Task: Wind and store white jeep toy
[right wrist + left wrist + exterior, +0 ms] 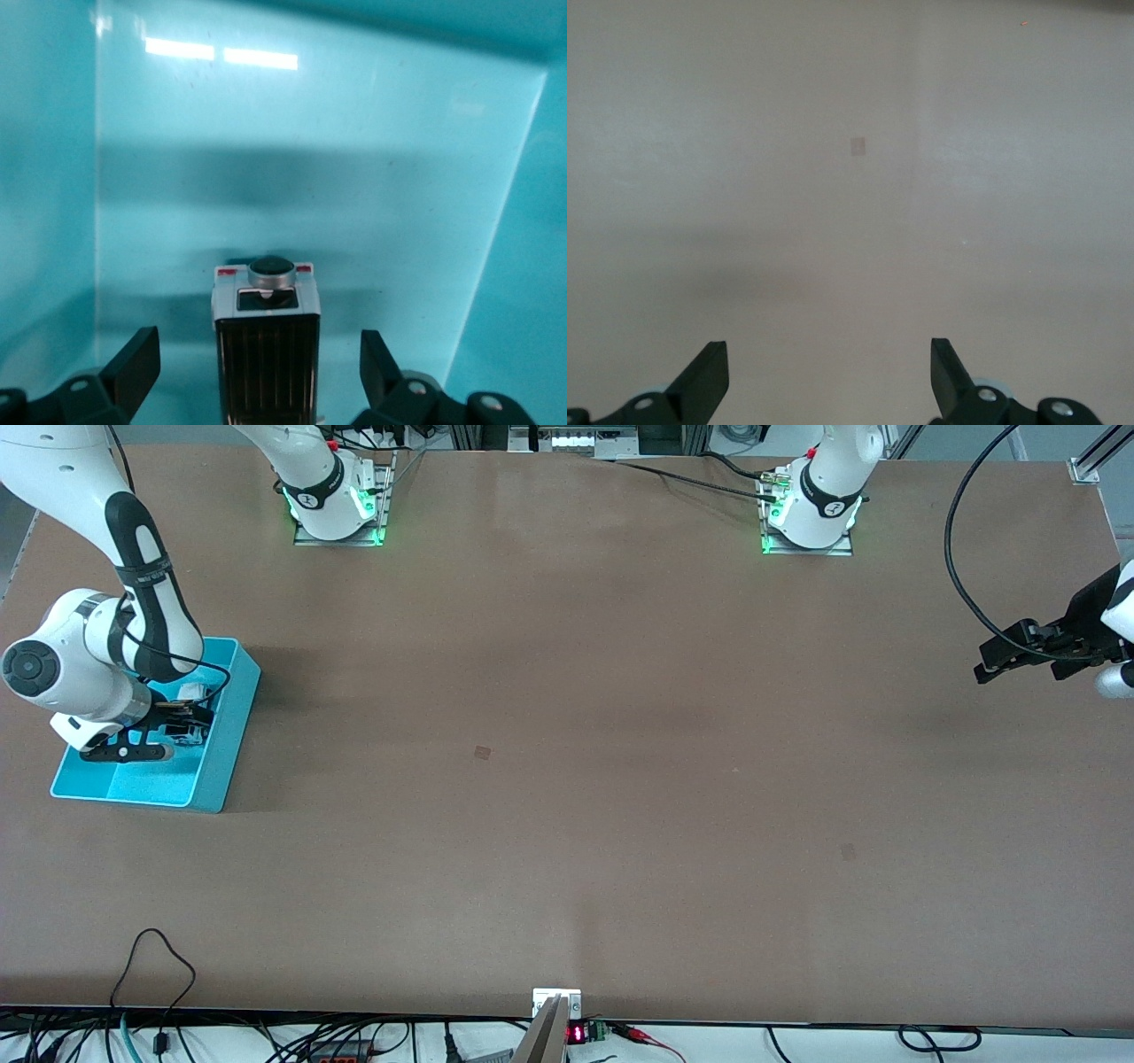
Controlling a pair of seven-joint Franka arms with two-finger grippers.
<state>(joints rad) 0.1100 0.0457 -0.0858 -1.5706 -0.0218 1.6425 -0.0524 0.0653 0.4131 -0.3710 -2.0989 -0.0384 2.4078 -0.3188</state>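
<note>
Brown table [567, 779]: one cyan bin [226, 753], one white jeep toy [266, 341]

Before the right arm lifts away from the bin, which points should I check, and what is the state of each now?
1. White jeep toy lies inside the cyan bin: ok.
2. Right hand fingers stand open on both sides of the toy, not touching it: ok.
3. Toy sits flat on the bin floor: cannot tell.
4. Left hand is open, holds nothing, and waits over the table at the left arm's end: ok.
5. Toy was wound: cannot tell.
</note>
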